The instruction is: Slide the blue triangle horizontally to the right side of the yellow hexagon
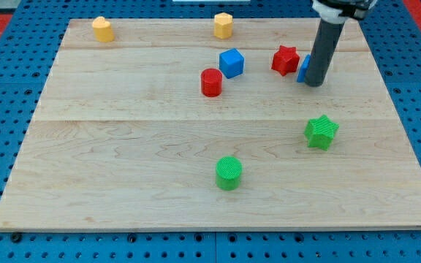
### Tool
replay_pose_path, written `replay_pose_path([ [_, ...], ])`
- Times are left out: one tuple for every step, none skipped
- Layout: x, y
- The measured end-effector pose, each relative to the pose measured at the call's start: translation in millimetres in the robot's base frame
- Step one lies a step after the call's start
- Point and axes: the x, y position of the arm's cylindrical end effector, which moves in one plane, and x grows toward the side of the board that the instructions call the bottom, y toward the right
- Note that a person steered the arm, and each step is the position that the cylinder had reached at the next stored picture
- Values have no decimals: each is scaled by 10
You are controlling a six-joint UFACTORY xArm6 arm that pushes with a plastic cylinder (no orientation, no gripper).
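Note:
The blue triangle [304,69] lies at the view's upper right, mostly hidden behind my rod; only a sliver shows on the rod's left. My tip [314,84] rests on the board just in front of it, touching or nearly so. The yellow hexagon [223,25] stands at the view's top centre, well to the left of and above the triangle. A red star [285,60] sits just left of the blue triangle.
A blue cube [232,63] and a red cylinder [211,82] sit left of the red star. A yellow block [103,29] is at the top left. A green star [321,132] is below my tip, and a green cylinder [229,173] at bottom centre.

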Motion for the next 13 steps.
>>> replay_pose_path([
  [-494, 0],
  [-762, -165],
  [-770, -484],
  [-890, -656],
  [-984, -451],
  [-1105, -281],
  [-1087, -299],
  [-881, -352],
  [-757, -46],
  [-1089, 318],
  [-1112, 337],
  [-930, 681],
  [-1291, 1340],
])
